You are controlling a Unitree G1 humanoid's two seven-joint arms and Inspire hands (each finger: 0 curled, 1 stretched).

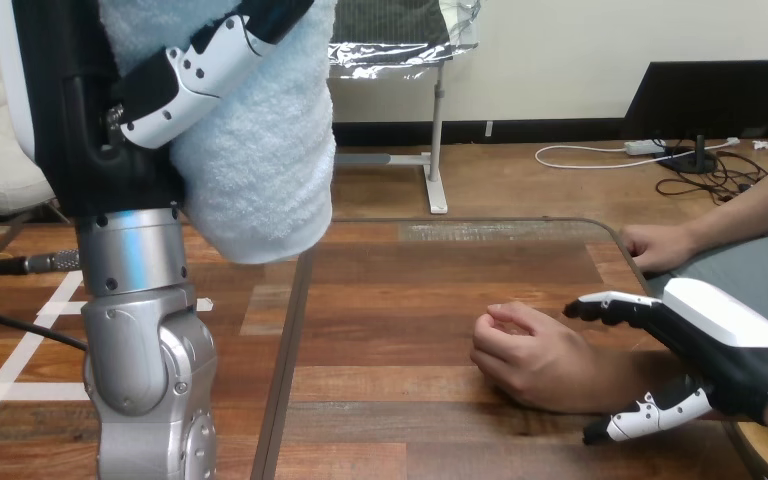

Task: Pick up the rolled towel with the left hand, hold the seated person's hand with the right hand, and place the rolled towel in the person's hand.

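Note:
My left hand is raised high at the view's upper left, its fingers curled round the pale rolled towel, which hangs upright well above the table. The person's hand rests on the wooden table right of centre, loosely curled, knuckles toward me. My right hand lies at the person's wrist from the right. Its fingers reach over the far side of the wrist and its thumb lies along the near side, fairly straight and not closed round it.
The person's other hand rests on their leg, beyond the table's right edge. A dark seam runs down the tabletop just left of centre. My left forearm stands upright at the left, filling that side.

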